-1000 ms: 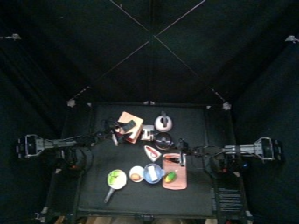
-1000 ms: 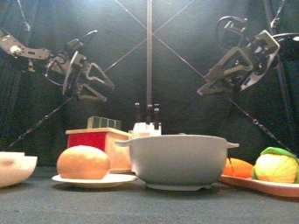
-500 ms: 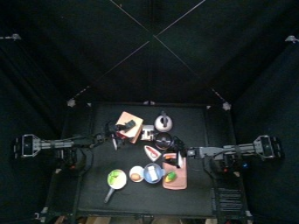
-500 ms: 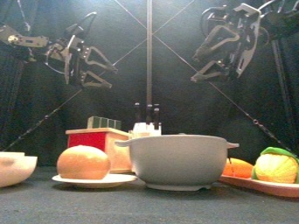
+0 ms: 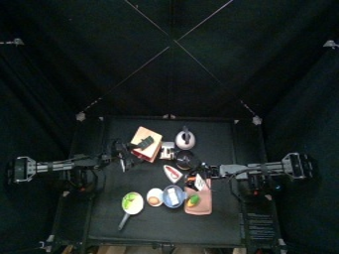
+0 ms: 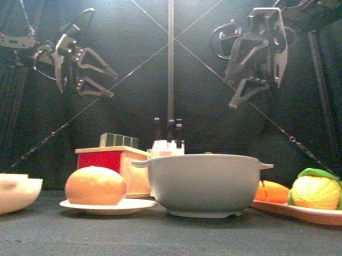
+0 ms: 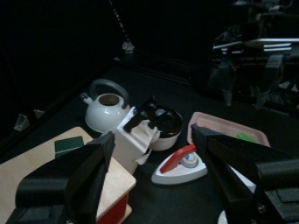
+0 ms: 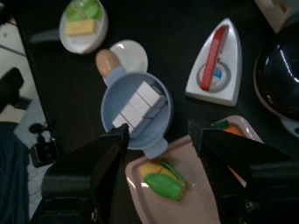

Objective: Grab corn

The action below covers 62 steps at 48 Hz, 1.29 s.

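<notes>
Corn (image 8: 166, 185), yellow with green husk: on pink tray (image 8: 201, 197) at tabletop's front right corner, beside an orange fruit; untouched. Right pincer (image 8: 163, 144): spread wide, empty, raised above tray. Left pincer (image 7: 163, 162): parted, empty, high over tabletop's left; grasp not yet begun.

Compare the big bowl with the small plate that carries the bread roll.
The bowl is deep with tall walls; the plate is flat and shallow. The bowl is clearly wider than the plate. The bowl holds pale blocks, while the plate bears a single round bread roll. Both are round, light-coloured dishes standing side by side on the table.
</notes>
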Tool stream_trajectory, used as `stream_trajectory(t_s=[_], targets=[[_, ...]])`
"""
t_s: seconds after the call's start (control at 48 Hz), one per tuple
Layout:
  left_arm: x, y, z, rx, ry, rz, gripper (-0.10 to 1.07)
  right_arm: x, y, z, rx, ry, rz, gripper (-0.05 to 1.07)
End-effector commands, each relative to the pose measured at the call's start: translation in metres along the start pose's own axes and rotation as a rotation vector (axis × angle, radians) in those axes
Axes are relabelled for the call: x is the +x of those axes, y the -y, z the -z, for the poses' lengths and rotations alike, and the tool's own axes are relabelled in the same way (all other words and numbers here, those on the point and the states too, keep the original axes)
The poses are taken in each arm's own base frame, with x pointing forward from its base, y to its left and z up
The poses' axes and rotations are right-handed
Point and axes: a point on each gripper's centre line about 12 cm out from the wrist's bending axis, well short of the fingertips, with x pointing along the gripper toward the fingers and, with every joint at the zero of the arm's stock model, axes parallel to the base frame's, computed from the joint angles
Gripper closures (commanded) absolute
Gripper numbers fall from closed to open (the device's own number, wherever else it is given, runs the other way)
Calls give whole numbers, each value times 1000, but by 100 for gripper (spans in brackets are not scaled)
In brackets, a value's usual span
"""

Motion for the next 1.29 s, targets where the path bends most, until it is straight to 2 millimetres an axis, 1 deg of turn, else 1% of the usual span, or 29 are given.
stream_trajectory(t_s=[0.0, 0.104, 0.229, 0.312, 0.417, 0.667, 0.812, 1.271], targets=[[-2, 0, -7, 1, 28, 0, -4, -1, -13, 10, -74, -34, -13, 13], [-3, 0, -6, 1, 26, 0, -3, 6, -22, 32, -182, -81, -16, 13], [-3, 0, -5, 2, 23, -1, -4, 13, -28, 52, -262, -132, -18, 13], [-4, -1, -3, 2, 19, -1, -4, 22, -28, 64, -293, -174, -3, 13], [-5, -1, 1, 1, 9, -3, -4, 31, -25, 73, -309, -215, 19, 13], [-7, -2, 9, 11, -12, -3, -4, 48, -18, 82, -335, -266, 62, 13], [-7, -2, 10, 9, -13, -4, -3, 53, -14, 89, -348, -305, 88, 13], [-7, -5, 11, 10, -17, -16, -4, 69, -13, 102, -369, -363, 112, 13]])
